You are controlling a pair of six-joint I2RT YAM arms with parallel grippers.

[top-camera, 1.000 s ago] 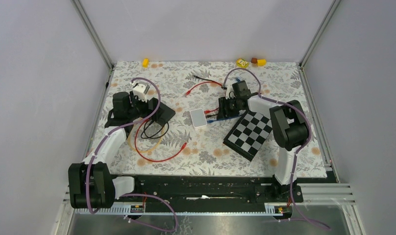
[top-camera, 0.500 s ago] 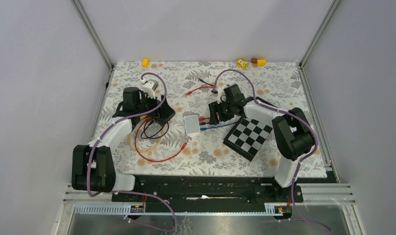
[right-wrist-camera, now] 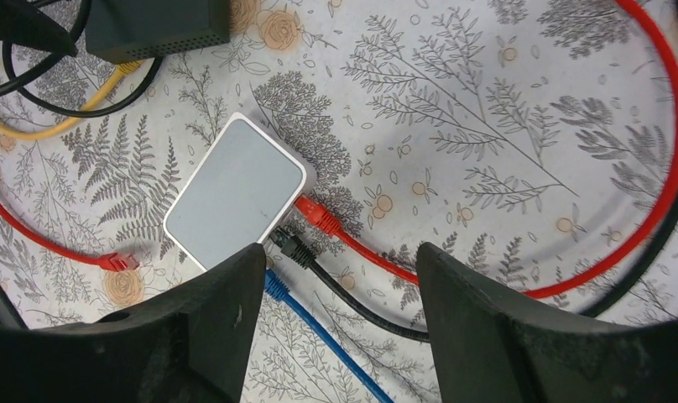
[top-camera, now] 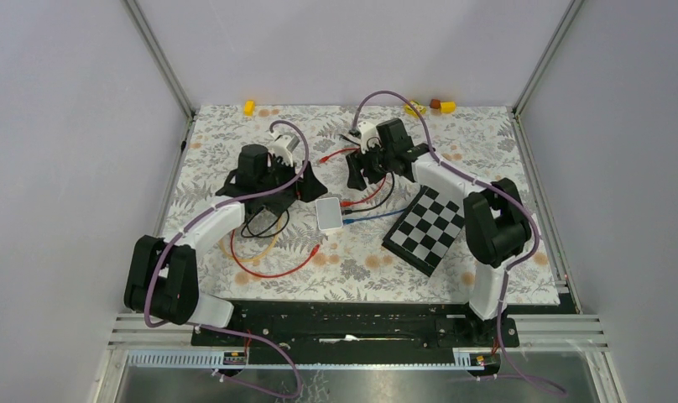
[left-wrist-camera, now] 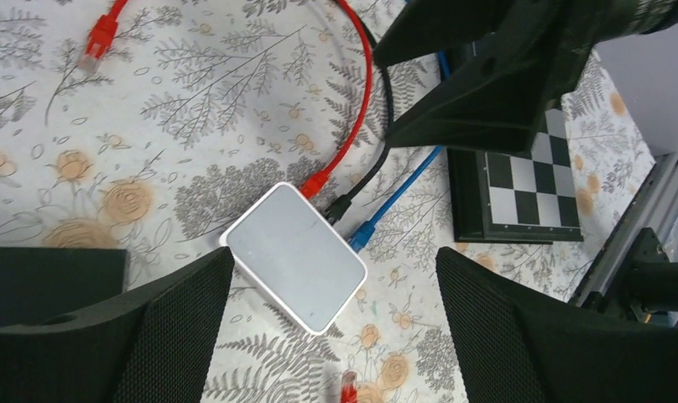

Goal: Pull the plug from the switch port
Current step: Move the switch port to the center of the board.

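Note:
The white switch [top-camera: 330,214] lies flat mid-table. A red plug [right-wrist-camera: 319,216], a black plug [right-wrist-camera: 292,246] and a blue plug [right-wrist-camera: 275,287] sit side by side in its right edge. My left gripper [left-wrist-camera: 333,260] hovers open above the switch [left-wrist-camera: 295,256], its mesh-padded fingers [left-wrist-camera: 164,332] wide apart with nothing between them. My right gripper [right-wrist-camera: 337,252] hangs open above the plugs and their cables, holding nothing. In the top view the left gripper [top-camera: 306,186] is just back-left of the switch and the right gripper [top-camera: 358,172] back-right of it.
A checkerboard tile [top-camera: 428,228] lies right of the switch. A black box [right-wrist-camera: 155,25] with black and yellow cables [top-camera: 235,248] sits to its left. A loose red cable [top-camera: 273,270] loops in front. Small yellow objects [top-camera: 415,107] rest by the back wall.
The left arm swung right until its gripper hung over the switch. The right gripper moved back and left and opened wider. The switch slid slightly left and nearer.

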